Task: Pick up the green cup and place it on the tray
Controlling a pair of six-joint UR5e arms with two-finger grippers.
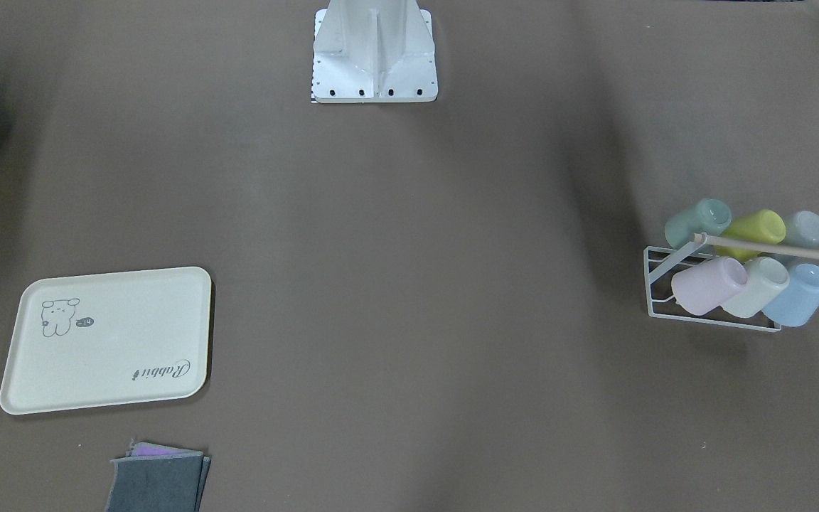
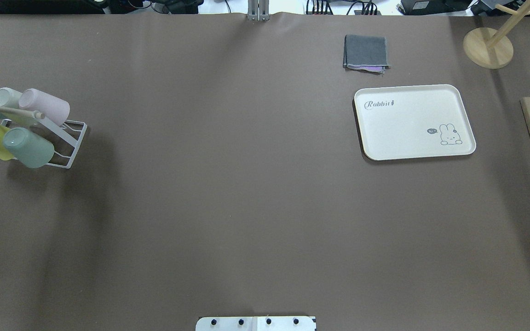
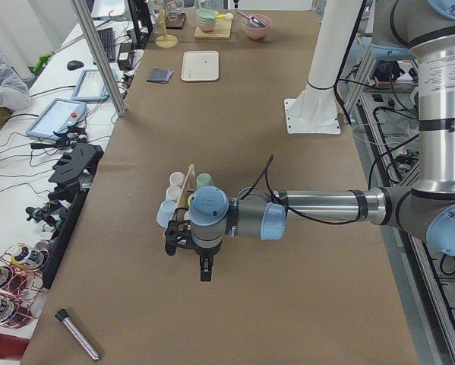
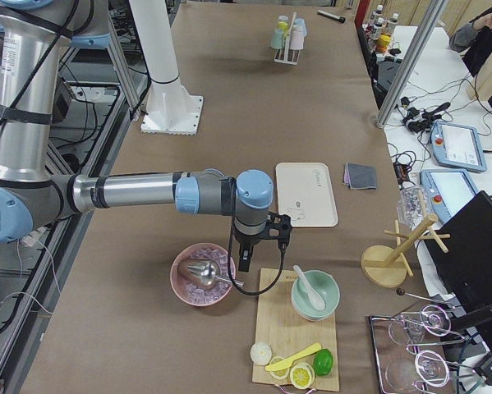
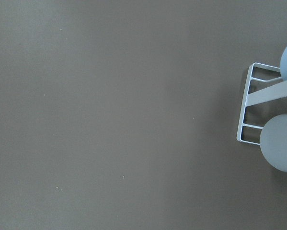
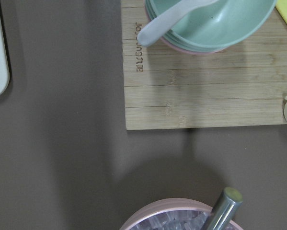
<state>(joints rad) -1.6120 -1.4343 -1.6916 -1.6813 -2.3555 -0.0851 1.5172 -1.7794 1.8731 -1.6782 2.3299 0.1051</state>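
The green cup (image 1: pixel 697 222) hangs tilted on a white wire rack (image 1: pixel 655 284), at the rack's end on the robot's side, next to a yellow-green cup (image 1: pixel 758 231). It also shows in the overhead view (image 2: pixel 29 147). The cream tray (image 1: pixel 107 341) lies bare on the opposite side of the table (image 2: pixel 414 122). My left gripper (image 3: pixel 205 274) shows only in the exterior left view, above the table just beyond the rack's end. My right gripper (image 4: pixel 244 264) shows only in the exterior right view, above a pink bowl's edge. I cannot tell whether either is open or shut.
The rack also holds pink (image 1: pixel 708 284), cream (image 1: pixel 758 286), blue (image 1: pixel 800 295) and grey-blue (image 1: pixel 804 229) cups. A folded grey cloth (image 2: pixel 366 53) lies beyond the tray. A wooden board (image 6: pixel 205 81) with a mint bowl (image 6: pixel 215 24) and a pink bowl (image 4: pixel 203 275) sit under the right arm.
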